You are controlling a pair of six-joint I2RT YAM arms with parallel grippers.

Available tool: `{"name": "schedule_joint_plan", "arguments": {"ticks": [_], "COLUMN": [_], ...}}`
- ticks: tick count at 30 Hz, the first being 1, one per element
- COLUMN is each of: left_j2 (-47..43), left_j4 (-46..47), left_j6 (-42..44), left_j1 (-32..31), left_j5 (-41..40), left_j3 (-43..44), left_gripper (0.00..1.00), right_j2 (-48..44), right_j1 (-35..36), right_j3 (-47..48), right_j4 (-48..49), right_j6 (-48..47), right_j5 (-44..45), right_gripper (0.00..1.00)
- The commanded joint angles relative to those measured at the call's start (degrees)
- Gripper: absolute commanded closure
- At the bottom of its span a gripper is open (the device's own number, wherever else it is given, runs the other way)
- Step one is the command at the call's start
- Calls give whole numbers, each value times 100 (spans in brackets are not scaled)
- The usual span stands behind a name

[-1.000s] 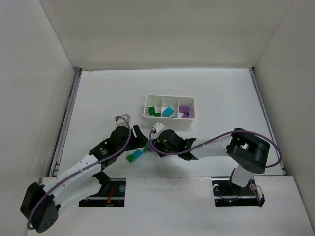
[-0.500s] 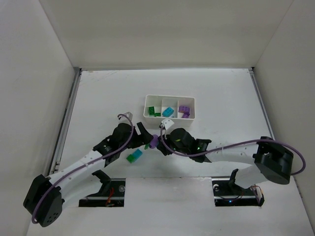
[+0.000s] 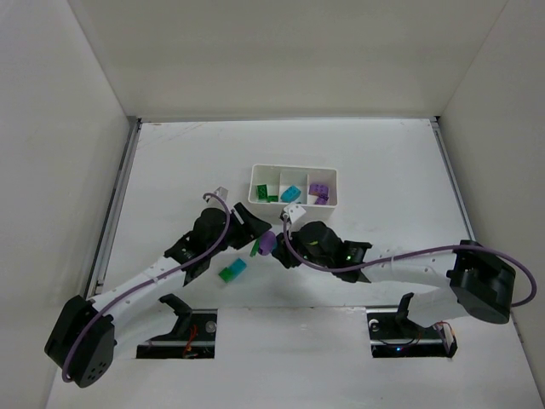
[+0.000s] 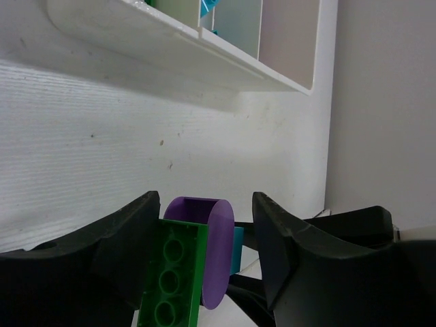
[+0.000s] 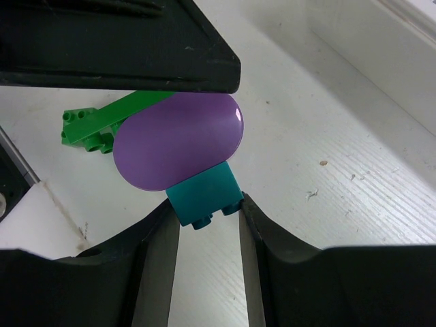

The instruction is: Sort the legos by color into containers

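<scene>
From above: shows a white tray (image 3: 293, 204) out on the table (image 3: 400, 170), with sorted bricks (image 3: 291, 193) in it, green in the left pocket, teal in the middle, purple on the right. Just short of its near wall, catches both arms meeting over one stuck-together lump: a green brick (image 3: 255, 250) and a purple piece (image 3: 266, 244), with any third part hidden from here. Puts the left pincer (image 3: 252, 236) on the green side and the right pincer (image 3: 278, 245) on the other, most likely to pull the lump apart, since mixed colours cannot share a pocket. Nearer the arm bases, leaves a teal-and-green pair (image 3: 232, 270) lying loose, well apart from the tray.

From the left wrist: looks along the table toward the tray's wall. Has the green brick (image 4: 170, 272), studs toward the lens, tilted between the jaws and close against one finger (image 4: 116, 252), with the purple piece (image 4: 212, 245) pressed to its side and a sliver of a teal brick (image 4: 236, 248) behind. Leaves a visible gap before the other finger, so cannot tell whether clamped or merely bracketing.

From the right wrist: pinches the teal brick narrowly between both fingers (image 5: 153, 259), with the purple piece above it and the green brick poking out beyond, under a black finger of the left pincer. Grips by the teal end, presumably to keep the other two colours free for twisting off.
</scene>
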Motion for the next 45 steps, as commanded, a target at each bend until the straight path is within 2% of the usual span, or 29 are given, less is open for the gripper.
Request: {"name": "schedule_joint_plan", "arguments": {"ticks": [1,16,22,39,42,45], "left_j2": [-66,12,57,-66,-40,-23], "left_j4": [350,376,385,886,763,772], "left_j6": [-354,-372,-328,-934,-873,-899], "left_j1": [17,17,272,123,324,518], "left_j5": [156,305,349,780,762,815], "left_j3": [-65,-267,-399,-487,-531,-557], "left_gripper": [47,48,43,45,44,40], "right_j2": [-159,-344,-546,-72,-168,-265], "right_j1": [-104,-192,-192,-166,-140,-131], "right_j3": [52,43,26,52,61,8], "right_j4": [437,675,552,921,869,851], "right_j6": [118,110,83,224,206,206], "right_j5": [41,155,190,295,357,375], "right_gripper": [67,66,65,66,66,66]}}
